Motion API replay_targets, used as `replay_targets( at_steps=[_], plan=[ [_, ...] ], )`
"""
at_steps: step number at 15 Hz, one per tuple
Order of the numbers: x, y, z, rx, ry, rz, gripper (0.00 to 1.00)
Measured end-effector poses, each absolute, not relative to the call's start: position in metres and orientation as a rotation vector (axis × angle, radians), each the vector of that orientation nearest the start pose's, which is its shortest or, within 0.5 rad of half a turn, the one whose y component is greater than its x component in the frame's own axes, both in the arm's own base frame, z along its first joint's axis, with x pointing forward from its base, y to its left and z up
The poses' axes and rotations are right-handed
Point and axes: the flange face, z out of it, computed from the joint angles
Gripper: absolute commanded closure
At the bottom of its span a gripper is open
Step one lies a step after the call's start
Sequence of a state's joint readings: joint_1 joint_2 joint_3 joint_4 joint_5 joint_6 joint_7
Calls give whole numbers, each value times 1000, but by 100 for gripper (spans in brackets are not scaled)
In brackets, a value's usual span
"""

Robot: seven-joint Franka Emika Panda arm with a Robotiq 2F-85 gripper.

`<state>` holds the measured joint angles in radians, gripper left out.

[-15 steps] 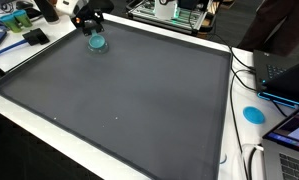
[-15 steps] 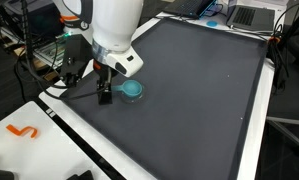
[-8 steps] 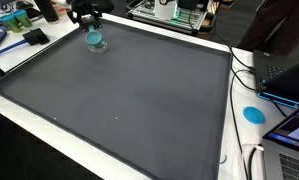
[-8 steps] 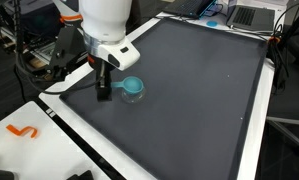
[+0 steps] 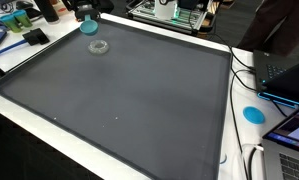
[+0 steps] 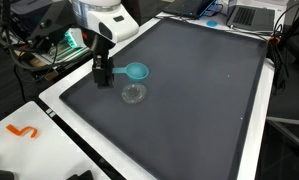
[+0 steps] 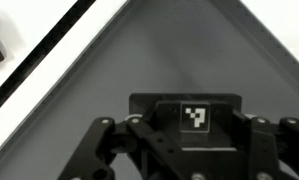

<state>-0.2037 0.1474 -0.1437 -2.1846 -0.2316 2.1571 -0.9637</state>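
My gripper (image 6: 102, 72) hangs over the near-left part of the dark grey mat (image 6: 199, 90) and is shut on a small teal round piece (image 6: 137, 72), held by its handle a little above the mat. A clear round container (image 6: 133, 94) stands on the mat just below and beside the teal piece, apart from it. In the exterior view from the far side, the teal piece (image 5: 90, 27) hangs under the gripper (image 5: 89, 16) and the clear container (image 5: 99, 46) sits alone on the mat (image 5: 139, 90). The wrist view shows the gripper body with its square marker (image 7: 196, 117); fingertips and teal piece are hidden.
A white border (image 6: 84, 135) frames the mat. An orange squiggle (image 6: 22, 131) lies on the white board at the front. A blue disc (image 5: 253, 113), laptops (image 5: 289, 75) and cables sit beside one edge. Equipment clutter (image 5: 19, 25) crowds the corner by the gripper.
The gripper has risen with the teal piece, lifting it off the clear container, which stays on the mat.
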Motion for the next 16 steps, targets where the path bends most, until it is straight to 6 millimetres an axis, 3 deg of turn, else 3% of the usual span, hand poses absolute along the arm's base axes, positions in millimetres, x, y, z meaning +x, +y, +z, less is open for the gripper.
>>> replay_targets(
  at_steps=[8,16],
  plan=[
    [508,-146,357,-3081,-969,289,72],
    [521,-78,370,-3199,-854,242,72]
  ],
)
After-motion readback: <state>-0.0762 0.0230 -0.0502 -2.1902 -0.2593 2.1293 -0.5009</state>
